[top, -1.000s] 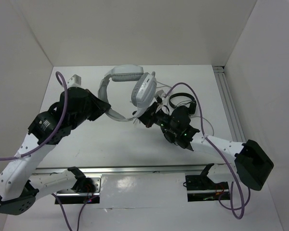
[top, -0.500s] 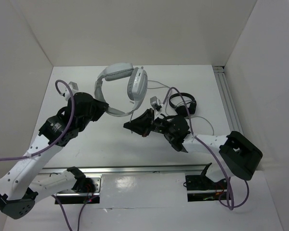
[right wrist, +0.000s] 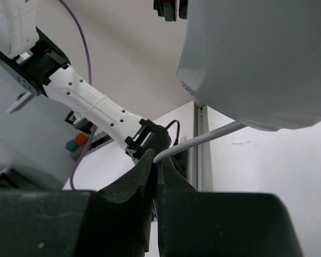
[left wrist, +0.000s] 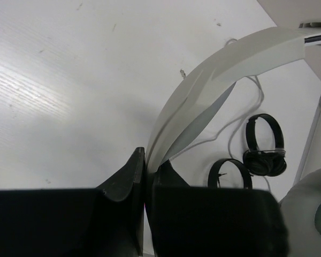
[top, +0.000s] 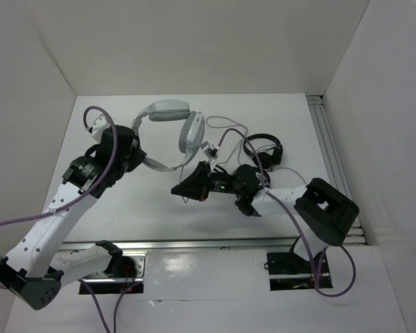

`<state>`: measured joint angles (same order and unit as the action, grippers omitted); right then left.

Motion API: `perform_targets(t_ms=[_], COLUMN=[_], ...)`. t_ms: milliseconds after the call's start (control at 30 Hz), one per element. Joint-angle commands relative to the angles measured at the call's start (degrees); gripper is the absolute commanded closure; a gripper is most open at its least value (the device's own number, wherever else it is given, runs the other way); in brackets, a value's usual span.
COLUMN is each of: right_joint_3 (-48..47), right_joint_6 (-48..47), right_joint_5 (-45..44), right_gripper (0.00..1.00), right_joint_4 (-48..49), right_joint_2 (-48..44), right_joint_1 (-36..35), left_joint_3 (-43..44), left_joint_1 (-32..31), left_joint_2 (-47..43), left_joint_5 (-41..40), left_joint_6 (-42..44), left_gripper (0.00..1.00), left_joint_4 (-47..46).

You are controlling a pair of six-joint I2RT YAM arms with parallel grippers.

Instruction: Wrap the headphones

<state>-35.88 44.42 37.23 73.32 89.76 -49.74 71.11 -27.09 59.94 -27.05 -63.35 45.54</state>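
The light grey headphones [top: 168, 109] hang lifted over the back middle of the table, one oval earcup [top: 191, 132] facing down. My left gripper [top: 133, 157] is shut on the middle of the headband [left wrist: 224, 69], which runs up from between its fingertips [left wrist: 148, 160]. My right gripper [top: 177, 189] is shut on the thin grey cable [right wrist: 203, 142], pinched at its fingertips [right wrist: 158, 158] just below the earcup [right wrist: 257, 59]. More cable [top: 230, 130] loops behind the right arm.
Two small black on-ear headphones [top: 263, 149] lie on the table at the back right, also in the left wrist view [left wrist: 265, 144]. A metal rail [top: 329, 152] runs along the right edge. White walls enclose the table on three sides.
My left gripper has drawn back to the left, carrying the headphones left with it. My right gripper has swung left and nearer, away from the earcup, still on the cable.
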Motion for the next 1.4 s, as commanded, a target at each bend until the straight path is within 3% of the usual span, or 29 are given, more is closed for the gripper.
perform_targets(t_ms=[0, 300, 500, 600, 700, 767, 800, 900, 1000, 1067, 1133, 1267, 1367], right_joint_3=[-3.8, -10.8, -10.8, -10.2, -10.2, -12.6, -13.2, -17.2, -26.8, -34.5, -39.7, -52.2, -60.1], right_joint_6=[5.8, 5.1, 2.1, -4.0, -12.4, -20.5, -22.6, -29.3, -39.3, -44.7, -51.3, -57.7, -61.2], right_joint_5=[7.9, 8.6, 8.6, 8.6, 6.5, 3.0, 1.7, -1.9, -7.4, -12.8, -17.1, -21.2, -26.1], right_gripper=[0.90, 0.63, 0.64, 0.67, 0.87, 0.96, 0.96, 0.96, 0.96, 1.00, 1.00, 1.00, 1.00], right_joint_4=[34.6, 34.6, 30.2, 20.3, 5.3, -14.3, -14.3, -29.0, -51.7, -67.2, -76.3, -98.4, -107.3], right_joint_2=[2.4, 6.2, 3.7, -0.8, -6.3, -10.1, -11.0, -12.4, -12.4, -11.5, -8.6, -1.7, 3.6], right_joint_1=[-5.0, -10.2, -11.6, -12.3, -14.0, -15.3, -15.3, -16.0, -16.5, -17.1, -17.1, -15.3, -15.3], left_joint_3=[3.8, 6.0, 10.5, 12.7, 15.5, 17.9, 17.9, 21.1, 27.6, 28.5, 27.7, 17.2, 15.6], left_joint_1=[2.8, 4.8, 8.0, 11.0, 14.5, 17.6, 18.1, 19.2, 19.2, 18.6, 18.6, 18.6, 18.0], left_joint_2=[-1.3, 0.0, 4.4, 9.0, 14.0, 17.4, 18.3, 22.7, 27.8, 31.6, 32.3, 28.7, 28.1], left_joint_5=[-4.1, -4.3, -5.9, -7.5, -8.0, -8.0, -8.0, -9.7, -13.5, -15.6, -15.6, -9.1, -5.8], left_joint_6=[-4.8, -6.8, -3.2, -0.5, 2.3, 3.0, 3.0, 5.2, 7.4, 10.4, 12.5, 18.9, 26.5], left_gripper=[1.00, 1.00, 1.00, 1.00, 1.00, 1.00, 1.00, 1.00, 1.00, 1.00, 1.00, 1.00, 1.00], left_joint_4=[-12.5, -9.1, -7.7, -7.1, -7.1, -6.4, -6.4, -3.6, 4.4, 5.0, 6.3, -3.5, -6.8])
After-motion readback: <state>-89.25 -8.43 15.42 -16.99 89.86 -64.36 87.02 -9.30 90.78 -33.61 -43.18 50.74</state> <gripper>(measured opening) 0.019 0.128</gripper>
